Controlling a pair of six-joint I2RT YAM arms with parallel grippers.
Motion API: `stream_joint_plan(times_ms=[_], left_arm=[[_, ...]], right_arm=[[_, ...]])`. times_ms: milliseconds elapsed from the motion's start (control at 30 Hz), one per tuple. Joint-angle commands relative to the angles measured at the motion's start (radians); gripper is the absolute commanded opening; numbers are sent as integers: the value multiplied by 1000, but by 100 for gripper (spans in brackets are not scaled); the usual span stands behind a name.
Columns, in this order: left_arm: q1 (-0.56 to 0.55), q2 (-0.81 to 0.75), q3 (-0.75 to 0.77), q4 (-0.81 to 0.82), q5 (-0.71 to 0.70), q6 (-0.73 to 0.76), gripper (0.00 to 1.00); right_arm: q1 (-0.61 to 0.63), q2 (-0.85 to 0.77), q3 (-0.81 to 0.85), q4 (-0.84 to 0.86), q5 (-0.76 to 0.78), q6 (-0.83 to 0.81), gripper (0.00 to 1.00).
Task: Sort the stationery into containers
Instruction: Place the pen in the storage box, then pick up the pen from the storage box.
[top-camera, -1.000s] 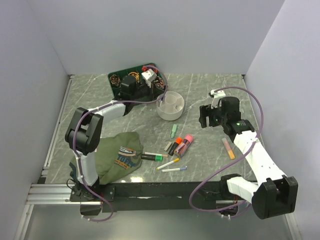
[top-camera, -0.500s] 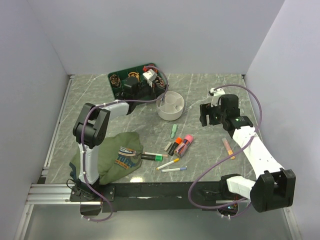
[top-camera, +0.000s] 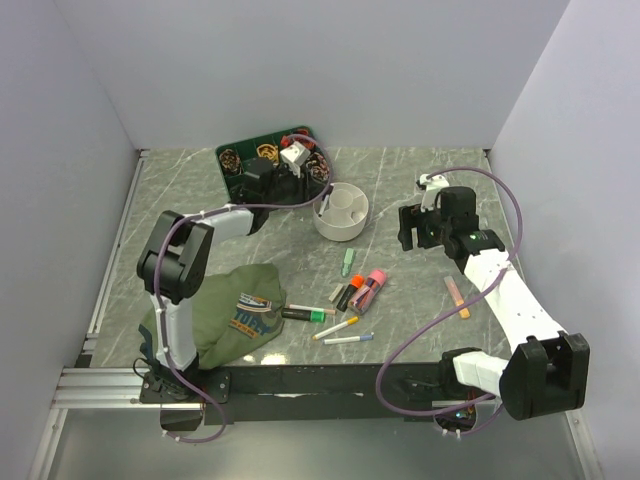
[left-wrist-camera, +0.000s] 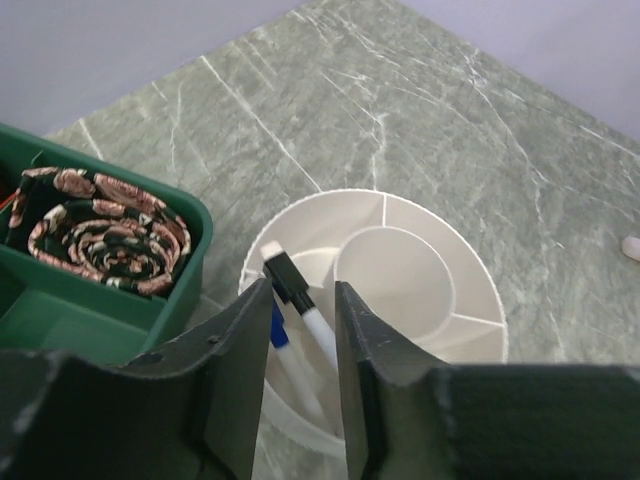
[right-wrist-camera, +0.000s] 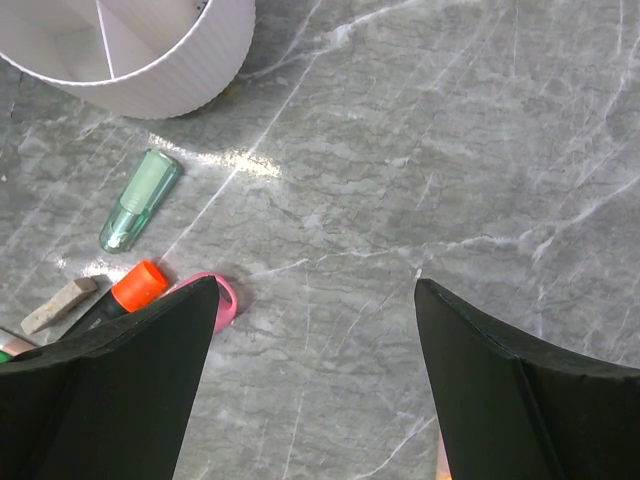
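One blue pen (left-wrist-camera: 279, 328) half behind fingers (left-wrist-camera: 235, 385)

You have the cup (top-camera: 341, 226) just right of the tray (top-camera: 225, 170) — pens (top-camera: 345, 300) scattered nearer you, shirt (top-camera: 225, 315) to their left, one marker (top-camera: 457, 297) well apart, rightward.

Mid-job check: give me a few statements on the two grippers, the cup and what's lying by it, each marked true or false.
1. The right gripper is open and empty. True.
2. The white cup holds nothing. False: a white pen and a blue pen stand in one outer compartment.
3. The left gripper is far from the cup. False: it hangs right above it.
4. A green highlighter lies on the table near the cup. True.
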Motion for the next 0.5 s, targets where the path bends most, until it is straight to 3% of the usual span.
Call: stream_joint_plan(times_ms=[0,167,267,367,467], left_arm=[[1,-182,-45,-25,-27,20,38],[1,-297,-122,-76,-10,37,40],[-1,-254,-54,-192,42,95,35],[-1,-161,83,-366,41,123,34],[-1,-43,302,-650,13,140,33]], right_arm=[[-6,-40,28,37,-9,3,87],[-6,-75,-24,60,-18,15,87],[-6,-89,-41,58,-29,25,87],[-5,-97,-43,58,-26,26,87],[-8,-117,-38,52,-15,22,87]])
